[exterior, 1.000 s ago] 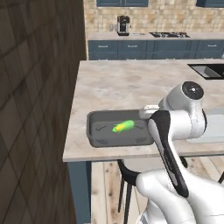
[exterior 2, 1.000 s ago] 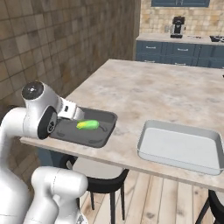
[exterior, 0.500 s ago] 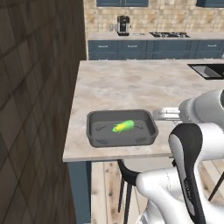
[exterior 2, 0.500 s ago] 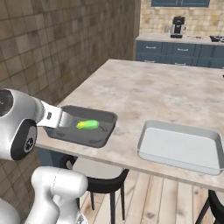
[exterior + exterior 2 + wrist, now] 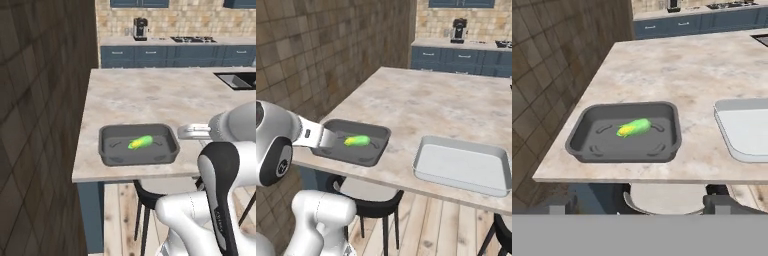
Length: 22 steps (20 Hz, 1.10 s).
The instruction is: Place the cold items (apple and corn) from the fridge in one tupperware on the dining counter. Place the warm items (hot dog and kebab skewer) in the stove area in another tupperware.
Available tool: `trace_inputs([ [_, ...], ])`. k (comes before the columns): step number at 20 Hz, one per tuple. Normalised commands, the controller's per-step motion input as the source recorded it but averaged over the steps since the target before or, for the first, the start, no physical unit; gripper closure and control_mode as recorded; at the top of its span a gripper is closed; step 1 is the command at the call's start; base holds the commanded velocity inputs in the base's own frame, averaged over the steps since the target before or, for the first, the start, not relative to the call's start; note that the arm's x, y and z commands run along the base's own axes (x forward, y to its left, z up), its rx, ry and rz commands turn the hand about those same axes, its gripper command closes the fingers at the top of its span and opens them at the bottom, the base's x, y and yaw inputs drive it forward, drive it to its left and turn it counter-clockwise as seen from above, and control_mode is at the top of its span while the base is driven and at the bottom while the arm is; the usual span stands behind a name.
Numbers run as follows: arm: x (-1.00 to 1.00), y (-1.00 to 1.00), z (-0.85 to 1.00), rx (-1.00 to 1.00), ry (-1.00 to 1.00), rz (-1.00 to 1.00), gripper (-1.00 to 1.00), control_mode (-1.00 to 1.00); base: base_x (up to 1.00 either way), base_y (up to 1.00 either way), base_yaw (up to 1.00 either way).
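Marble tabletop [image 5: 677, 65] is stretching away beside a brown tiled wall [image 5: 40, 100], with blue cabinets [image 5: 170, 55] lining the far side. Corn [image 5: 633, 128] is lying inside the dark tub [image 5: 582, 142] near the tabletop's front edge. Well apart from it, a pale tub [image 5: 462, 165] is sitting with nothing showing in it. Pulled back off the edge, the end effector [image 5: 637, 205] is hanging released, gripping nothing, its fingertips [image 5: 721, 203] standing wide. A stool [image 5: 664, 196] is sitting below.

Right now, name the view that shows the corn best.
The hand view: the corn lies unobstructed, mid-frame, in the dark tupperware. The left base view shows it smaller but clear; in the right base view it is smaller, with the arm beside it.
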Motion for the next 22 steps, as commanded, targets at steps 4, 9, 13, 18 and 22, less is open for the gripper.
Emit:
trace_inputs([
  [4,0.00,0.00,0.00,0.00,0.00,0.00,-1.00,1.00,-0.88,-0.34,-0.21],
  [9,0.00,0.00,0.00,0.00,0.00,0.00,-1.00,1.00,-0.49,-0.73,-0.50],
  [13,0.00,0.00,0.00,0.00,0.00,0.00,-1.00,1.00,-0.11,-1.00,-0.49],
  [18,0.00,0.00,0.00,0.00,0.00,0.00,-1.00,1.00,0.00,-1.00,-0.32],
  [22,0.00,0.00,0.00,0.00,0.00,0.00,-1.00,1.00,0.00,-1.00,-0.22],
])
